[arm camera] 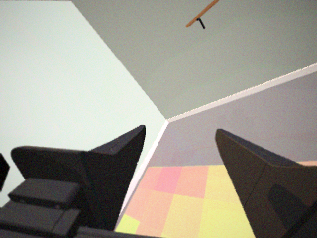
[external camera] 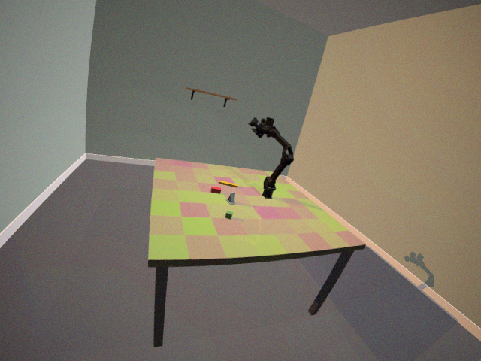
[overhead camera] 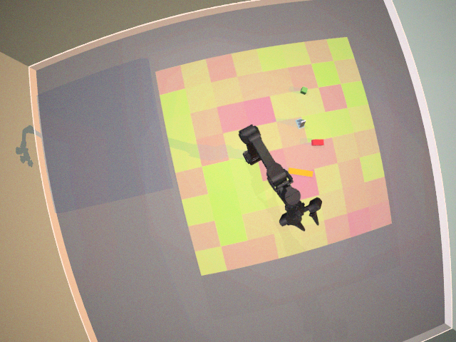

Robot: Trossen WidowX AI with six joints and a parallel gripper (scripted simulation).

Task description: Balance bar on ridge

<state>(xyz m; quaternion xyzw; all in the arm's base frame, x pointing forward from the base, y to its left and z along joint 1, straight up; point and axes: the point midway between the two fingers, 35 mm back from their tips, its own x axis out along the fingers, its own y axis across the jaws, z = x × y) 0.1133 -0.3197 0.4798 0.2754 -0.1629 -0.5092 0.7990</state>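
The orange-yellow bar (overhead camera: 301, 172) (external camera: 228, 183) lies flat on the checkered table (overhead camera: 210, 259) (external camera: 167, 248). The small grey-blue ridge (overhead camera: 301, 123) (external camera: 231, 198) stands on the table apart from the bar, with nothing resting on it. My gripper (overhead camera: 311, 226) (external camera: 252, 128) (arm camera: 179, 131) is open and empty. It is raised high above the table, beyond the bar on the side away from the ridge. The wrist view shows neither the bar nor the ridge, only the two spread fingers, part of the table, the floor and the walls.
A red block (overhead camera: 317, 142) (external camera: 216, 189) lies between the bar and the ridge, off to one side. A small green cube (overhead camera: 303, 90) (external camera: 229, 214) sits on the other side of the ridge. A wooden shelf (external camera: 211, 94) (arm camera: 203, 12) is on the wall, behind the table.
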